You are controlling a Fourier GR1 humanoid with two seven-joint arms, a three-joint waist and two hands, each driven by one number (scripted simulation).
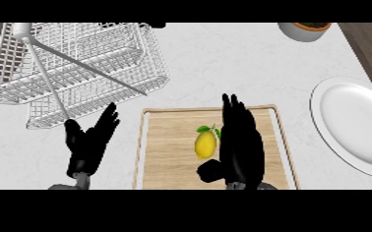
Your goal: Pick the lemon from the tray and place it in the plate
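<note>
White speckled counter (218, 64) — wooden tray (170, 172)

Right hand (240, 142) comes in from the lower edge, right of centre, palm down, fingers straight and pointing away from the robot, thumb (209, 169) sticking out to its left near the wrist. Left hand (88, 142) at lower left, fingers straight and slightly spread, angled up and to the right, thumb out to the left. Only short grey bits of both forearms show at the bottom.
</note>
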